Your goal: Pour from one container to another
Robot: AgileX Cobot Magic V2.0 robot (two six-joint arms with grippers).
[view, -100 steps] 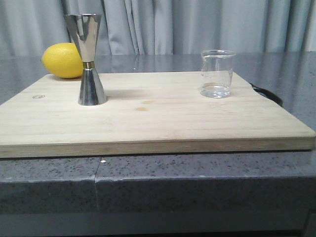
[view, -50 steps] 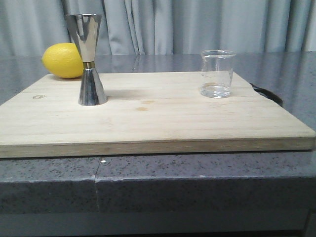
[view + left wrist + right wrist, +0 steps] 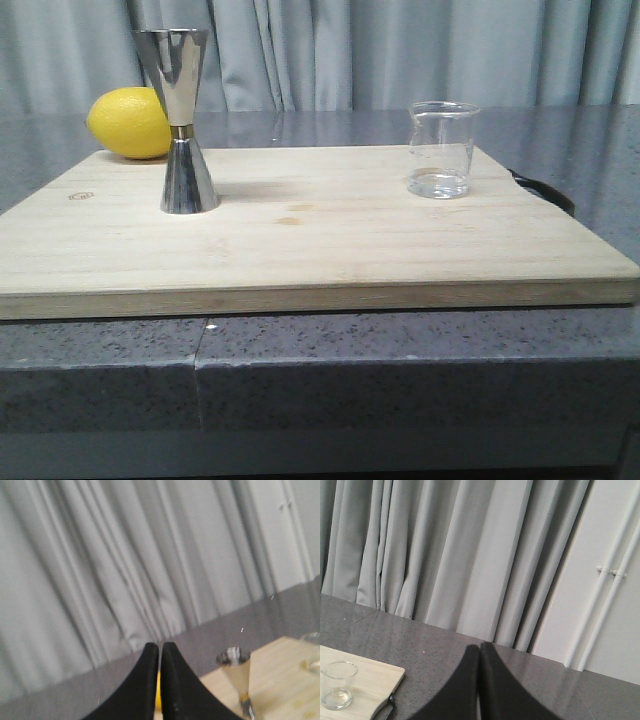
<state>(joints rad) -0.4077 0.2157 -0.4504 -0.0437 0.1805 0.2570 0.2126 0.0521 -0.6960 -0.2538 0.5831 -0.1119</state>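
Glass beaker (image 3: 441,149) upright on wooden board (image 3: 320,245), toward far right corner, small amount of clear liquid at bottom. Steel jigger (image 3: 183,120) upright at board's left, well apart from beaker, just in front of lemon (image 3: 128,123). Board flat on grey desk (image 3: 400,350). Left pincer (image 3: 160,652) pressed together, empty. Right pincer (image 3: 479,652) likewise together, holding nothing

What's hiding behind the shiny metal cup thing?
A yellow lemon sits behind the steel jigger, which covers the lemon's right edge. The jigger stands on the wooden board; gray curtains hang farther back.
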